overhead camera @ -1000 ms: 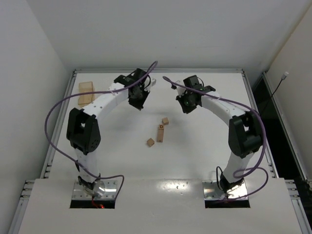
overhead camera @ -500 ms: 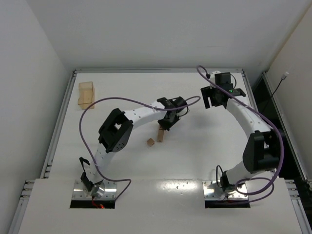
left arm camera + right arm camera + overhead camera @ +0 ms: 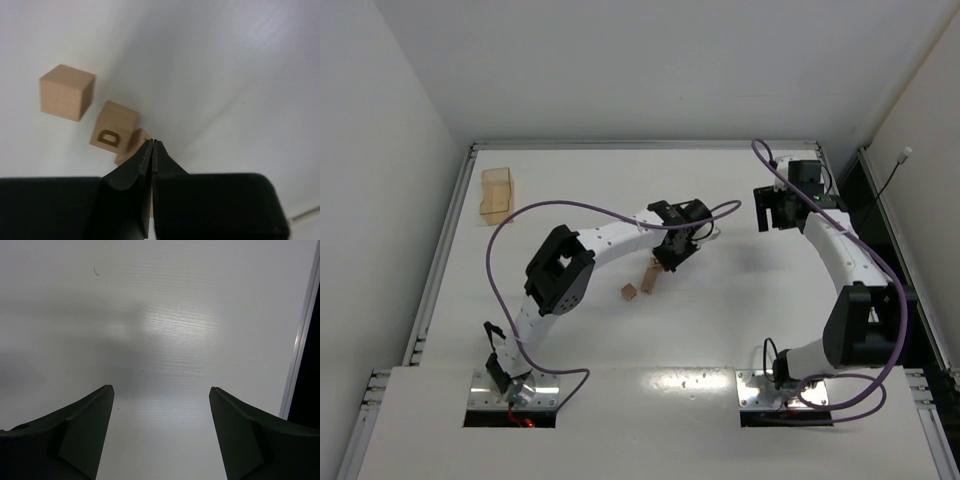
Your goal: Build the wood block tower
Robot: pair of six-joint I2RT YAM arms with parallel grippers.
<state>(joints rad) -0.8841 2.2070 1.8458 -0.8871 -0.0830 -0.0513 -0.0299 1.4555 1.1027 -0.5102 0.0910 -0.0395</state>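
A short column of two tan cubes, the wood block tower [image 3: 648,275], stands mid-table and looks slightly slanted in the top view. Its upper cube bears a letter D [image 3: 114,131], and the lower cube [image 3: 131,150] peeks out beside my fingertips. My left gripper [image 3: 662,264] [image 3: 152,143] is shut with nothing in it, its tips right against the column. A loose plain cube [image 3: 629,291] [image 3: 66,92] lies just beyond it. My right gripper [image 3: 778,216] [image 3: 161,392] hangs open over bare table at the back right.
A tan tray [image 3: 497,192] sits at the back left corner. The table's raised metal rim [image 3: 299,340] runs close to the right gripper. Purple cables loop off both arms.
The left arm swung from the back left to the centre, onto the blocks, hiding one cube. The right arm drew away to the back right and its gripper opened. The column now leans slightly.
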